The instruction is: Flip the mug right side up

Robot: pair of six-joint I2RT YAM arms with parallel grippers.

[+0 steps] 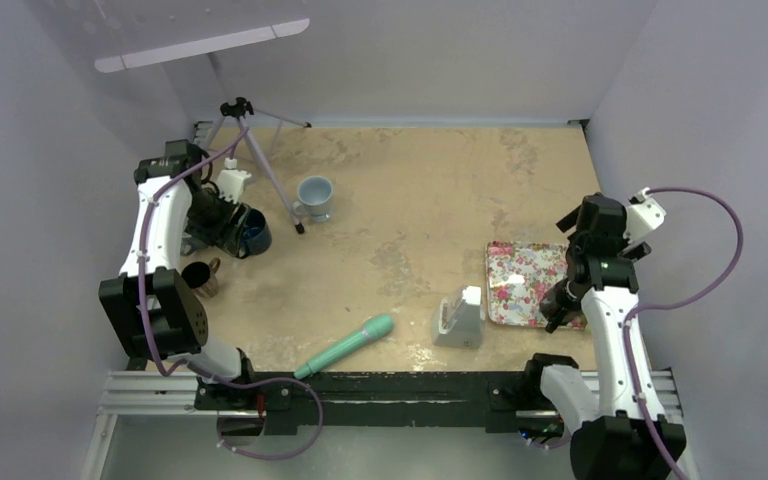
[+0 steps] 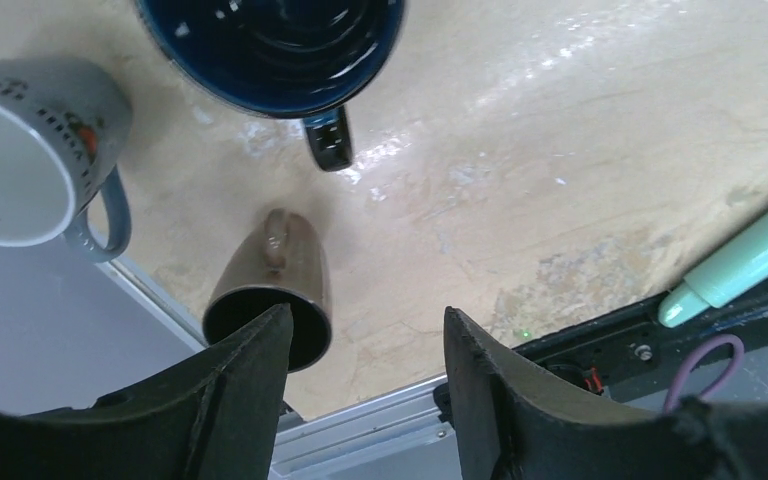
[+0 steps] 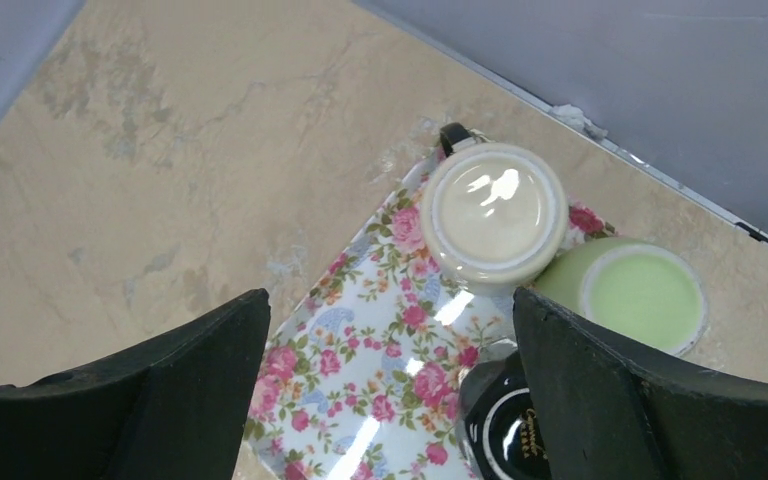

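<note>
**Dark blue mug (image 1: 253, 236) upright at the far left of the tan table (image 1: 420, 200).**
Glossy and round, with a stubby handle. Its mouth faces up and its long axis is vertical; the handle points toward a brown mug (image 2: 275, 280) that may be upright or lying. The left gripper (image 2: 363, 325) is partly parted and holds nothing. The right gripper (image 3: 390, 300) gapes wide above a floral tray (image 3: 360, 400).

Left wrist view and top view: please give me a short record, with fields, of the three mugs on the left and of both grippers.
dark blue mug: upright, inside visible, not held
grey mug: upright, white inside, beside the blue one
brown mug: dark mouth visible, partly behind a finger; upright or lying, cannot tell
left gripper: open, nothing between the fingers
right gripper: open, empty, above the floral tray
</note>
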